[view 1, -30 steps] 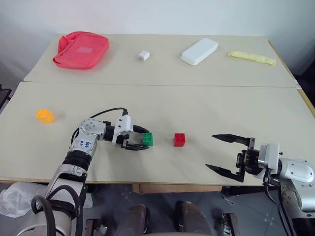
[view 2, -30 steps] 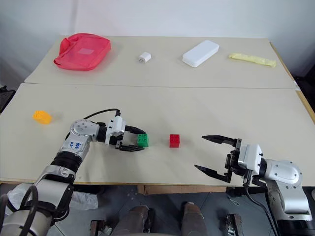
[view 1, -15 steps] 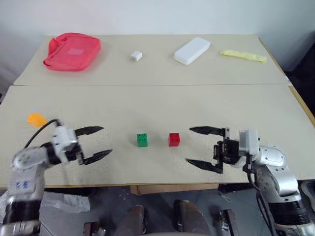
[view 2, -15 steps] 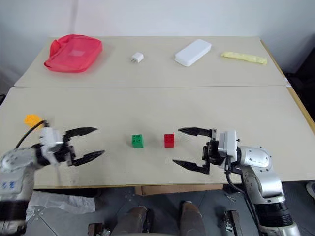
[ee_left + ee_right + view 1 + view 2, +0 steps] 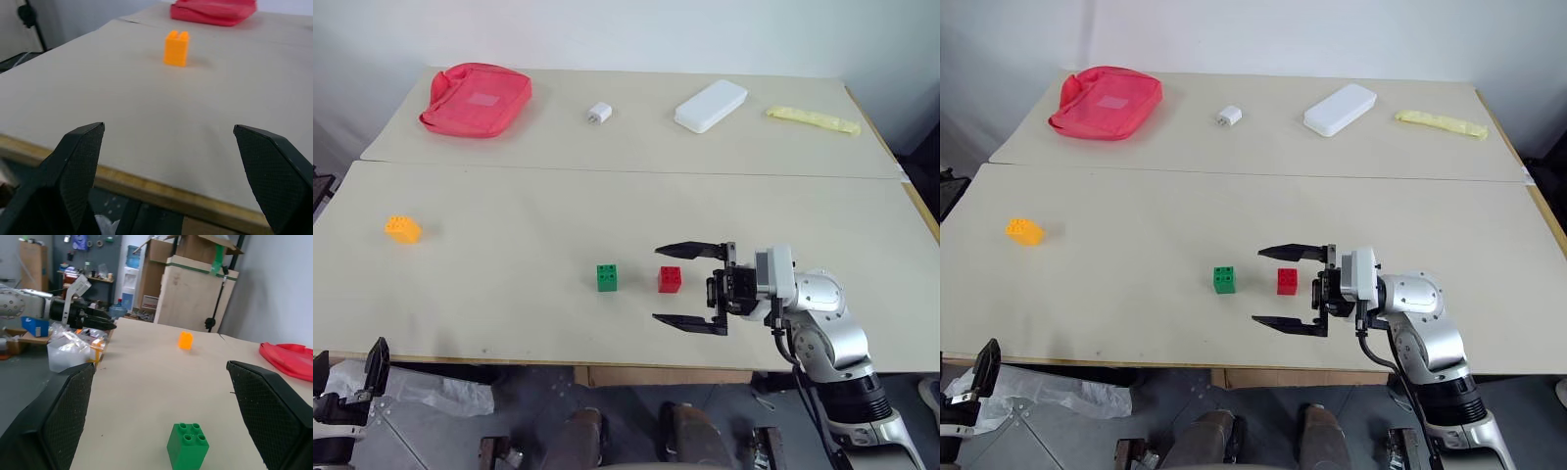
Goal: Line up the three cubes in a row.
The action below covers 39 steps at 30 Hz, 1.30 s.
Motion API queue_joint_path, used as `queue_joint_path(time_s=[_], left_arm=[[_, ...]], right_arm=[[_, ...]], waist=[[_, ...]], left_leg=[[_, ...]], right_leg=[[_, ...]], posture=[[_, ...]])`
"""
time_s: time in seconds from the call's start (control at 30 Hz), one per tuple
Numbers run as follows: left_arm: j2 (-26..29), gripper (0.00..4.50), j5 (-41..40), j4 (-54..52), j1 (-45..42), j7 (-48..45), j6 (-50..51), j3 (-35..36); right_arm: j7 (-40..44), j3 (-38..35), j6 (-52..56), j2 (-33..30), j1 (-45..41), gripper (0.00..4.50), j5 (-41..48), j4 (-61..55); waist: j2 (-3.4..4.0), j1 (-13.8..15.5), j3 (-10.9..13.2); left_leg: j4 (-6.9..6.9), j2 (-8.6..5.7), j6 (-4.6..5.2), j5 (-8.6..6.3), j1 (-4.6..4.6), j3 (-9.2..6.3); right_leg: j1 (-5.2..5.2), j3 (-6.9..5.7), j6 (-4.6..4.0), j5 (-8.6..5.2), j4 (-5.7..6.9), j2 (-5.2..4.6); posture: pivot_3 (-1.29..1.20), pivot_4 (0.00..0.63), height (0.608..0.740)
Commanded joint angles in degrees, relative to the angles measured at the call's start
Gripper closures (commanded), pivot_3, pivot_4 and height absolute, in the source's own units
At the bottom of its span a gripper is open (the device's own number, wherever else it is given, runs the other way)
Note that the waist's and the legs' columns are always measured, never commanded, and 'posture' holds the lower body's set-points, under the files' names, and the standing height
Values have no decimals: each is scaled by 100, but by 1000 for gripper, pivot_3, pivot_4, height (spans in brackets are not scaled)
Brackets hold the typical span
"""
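Red pouch [image 5: 476, 98], contents unseen

Even, soft overhead light is falling across the surface [image 5: 509, 284], bright without glare. Beside the orange cube [image 5: 176, 47], only a faint shadow is showing; foreground fingers [image 5: 78, 166] are blurring slightly.

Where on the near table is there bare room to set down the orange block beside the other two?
Bare tabletop runs from the orange-yellow studded plastic block to the green studded block, so the green block's left side is free. It is crowded to the right: the red studded block sits between the open right gripper's fingers.
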Motion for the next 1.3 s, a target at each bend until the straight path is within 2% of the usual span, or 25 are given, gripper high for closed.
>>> queue_joint_path(time_s=[0.03,0.13,0.23,0.33,0.53,0.77,0.93,1.07,1.2,1.3], left_arm=[[87,13,224,-347,-258,487,-10,-201],[356,13,394,-316,-890,1008,333,-461],[954,13,354,162,-2021,1427,1222,-786],[1669,13,497,1236,-2847,1208,1525,-952],[2820,13,1086,3694,-4288,1092,880,-1122],[3304,13,1526,5632,-5400,501,418,-1734],[3444,13,1683,6440,-5811,246,105,-1943],[3421,786,1656,6629,-5942,-66,-128,-2013],[3455,1969,1638,6443,-5730,-463,-15,-2100],[3696,2911,1660,5701,-5207,-1206,146,-2283]], right_arm=[[14,-54,30,-35,-53,0,87,-154],[-69,-92,79,-46,7,0,52,-144],[-154,-66,206,-56,122,0,62,-197],[-191,-26,242,-40,123,0,19,-226],[-290,-153,179,-115,112,0,-85,-165],[-549,-206,143,-94,229,0,-183,-278],[-652,-203,142,-116,344,0,-196,-398],[-744,-198,119,-106,466,0,-249,-466],[-794,-193,103,-129,548,0,-287,-533],[-822,-337,75,-232,614,0,-319,-539]], waist=[[0,3,0],[-6,16,-4],[-12,41,-7],[-12,-31,-11],[-13,-202,-10],[-15,-127,-11],[-16,-141,-11],[-16,-156,-11],[-16,-158,-11],[-17,-180,-11]], left_leg=[[0,0,0,0,0,0],[0,-2,-1,2,1,-2],[1,-4,-8,6,0,-11],[1,-8,-11,9,-2,-10],[-9,-8,-10,7,-2,23],[-2,-22,-4,10,-4,17],[-3,-26,-2,10,-7,18],[-3,-22,-3,10,-6,19],[-3,-23,-2,10,-7,22],[-4,-20,-2,9,-6,25]], right_leg=[[0,1,0,0,0,0],[1,-2,1,0,4,0],[0,-9,0,0,14,3],[-11,-5,-1,0,37,6],[-45,-20,-6,-3,71,17],[-37,-36,-4,-2,73,6],[-41,-37,-3,-1,77,5],[-43,-36,-3,-1,78,5],[-43,-35,-3,-1,79,4],[-44,-31,-3,-2,81,3]], posture=[[0,150,740],[0,150,740],[0,150,740],[0,150,740],[0,150,740],[0,150,740],[0,150,740],[0,150,740],[0,150,740],[0,150,740]])
